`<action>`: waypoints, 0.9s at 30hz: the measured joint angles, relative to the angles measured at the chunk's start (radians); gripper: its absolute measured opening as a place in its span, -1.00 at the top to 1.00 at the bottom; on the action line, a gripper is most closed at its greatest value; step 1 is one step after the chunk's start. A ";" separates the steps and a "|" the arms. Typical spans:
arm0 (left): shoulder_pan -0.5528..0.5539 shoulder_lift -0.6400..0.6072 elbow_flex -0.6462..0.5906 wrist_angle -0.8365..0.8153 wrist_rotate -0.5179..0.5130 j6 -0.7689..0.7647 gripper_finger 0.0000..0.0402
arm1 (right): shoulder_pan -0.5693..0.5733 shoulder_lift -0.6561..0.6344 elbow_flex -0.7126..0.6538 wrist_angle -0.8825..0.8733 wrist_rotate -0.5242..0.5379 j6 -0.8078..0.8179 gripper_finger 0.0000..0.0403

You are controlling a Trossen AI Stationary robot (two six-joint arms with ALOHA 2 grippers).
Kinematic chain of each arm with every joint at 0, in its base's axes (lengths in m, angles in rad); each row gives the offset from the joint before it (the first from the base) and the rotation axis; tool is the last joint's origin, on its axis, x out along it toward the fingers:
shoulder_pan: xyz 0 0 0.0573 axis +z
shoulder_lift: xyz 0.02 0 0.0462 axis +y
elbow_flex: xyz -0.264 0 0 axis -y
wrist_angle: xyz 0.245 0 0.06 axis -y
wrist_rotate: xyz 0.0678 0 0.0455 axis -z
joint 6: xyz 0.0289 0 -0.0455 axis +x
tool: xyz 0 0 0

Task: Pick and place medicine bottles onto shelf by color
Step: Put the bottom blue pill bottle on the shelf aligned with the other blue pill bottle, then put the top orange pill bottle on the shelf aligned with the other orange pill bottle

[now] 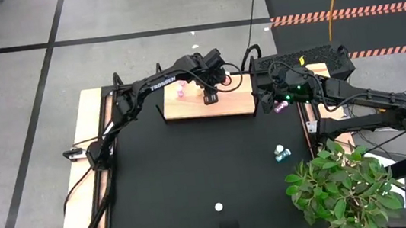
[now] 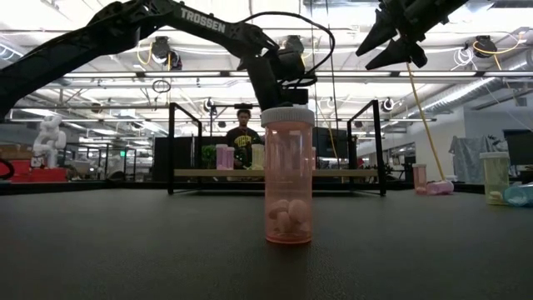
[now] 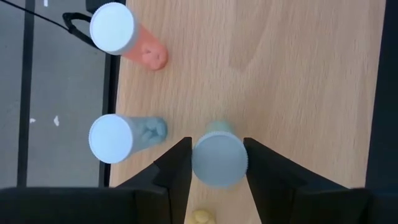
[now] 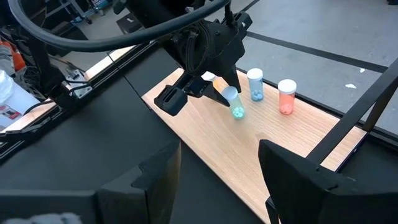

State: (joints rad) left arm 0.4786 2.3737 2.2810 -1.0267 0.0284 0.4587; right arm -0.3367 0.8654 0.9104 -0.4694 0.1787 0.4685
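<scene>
Over the shelf (image 1: 229, 103): left gripper (image 3: 217, 165), fingers flanking teal bottle (image 3: 217, 158), grip unclear.
Right gripper (image 4: 217, 168): half open, empty, beside shelf.

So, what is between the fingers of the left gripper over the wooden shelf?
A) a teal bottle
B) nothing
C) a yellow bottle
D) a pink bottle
A: the left gripper has a teal bottle between its fingers, above the shelf, beside another teal bottle and a pink bottle.

Black jointed arms (image 1: 146, 87) lettered TROSSEN, trailing cables.
</scene>
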 joint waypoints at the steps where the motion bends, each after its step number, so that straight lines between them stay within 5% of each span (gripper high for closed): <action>1: 0.000 0.000 0.000 0.000 0.000 -0.001 0.25 | 0.000 0.000 0.000 0.000 0.000 0.001 -0.04; 16: -0.001 -0.011 -0.002 -0.036 -0.056 -0.016 -0.09 | 0.001 0.000 0.000 0.001 -0.026 0.020 -0.04; 27: -0.029 -0.168 -0.001 -0.077 -0.064 -0.022 -0.25 | -0.036 0.001 0.021 0.050 -0.109 -0.046 -0.04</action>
State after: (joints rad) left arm 0.4495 2.2058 2.2799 -1.1040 -0.0357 0.4370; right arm -0.3726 0.8664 0.9314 -0.4190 0.0692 0.4227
